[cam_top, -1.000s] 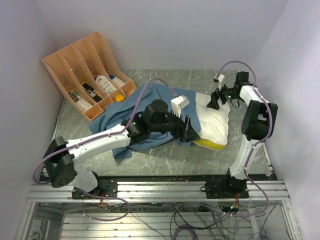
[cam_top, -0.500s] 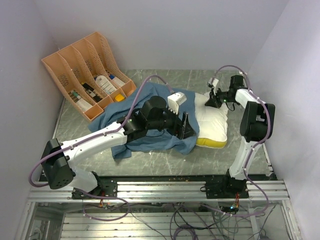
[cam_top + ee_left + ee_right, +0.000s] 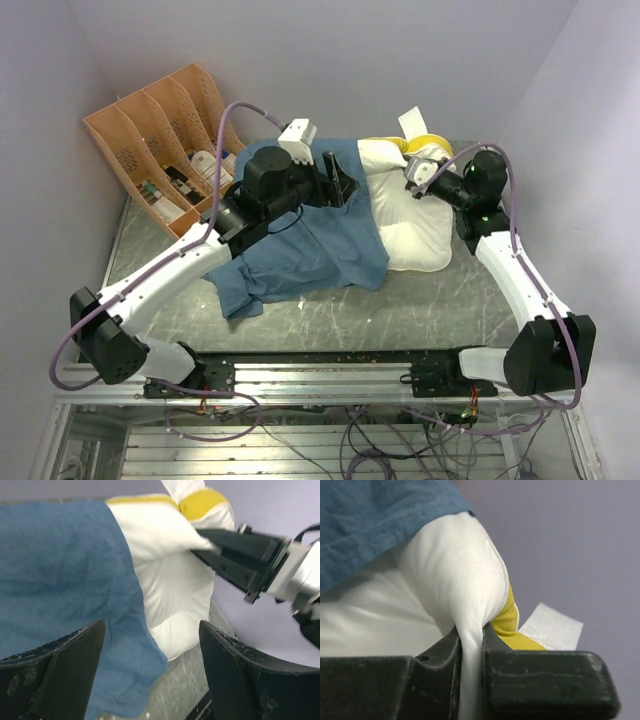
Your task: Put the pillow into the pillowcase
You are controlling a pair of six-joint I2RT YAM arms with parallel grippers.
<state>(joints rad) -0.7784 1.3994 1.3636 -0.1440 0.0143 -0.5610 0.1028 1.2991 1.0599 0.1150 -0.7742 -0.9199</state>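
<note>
Pillow (image 3: 420, 235) is held up right of the middle over the counter (image 3: 330, 320), long side running top to bottom, yellow end at the top. Blue pillowcase (image 3: 310, 245) covers its left edge. Right tool (image 3: 409, 182) pinches the pillow; left tool (image 3: 345, 187) is wide open over the pillowcase

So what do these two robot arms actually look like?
Both the left arm and right arm are slim white tubes joined by chunky black joints. A lilac cable loops along each. Each wrist carries a small white camera box. The left gripper and right gripper have two flat black fingers, scuffed pale.
</note>
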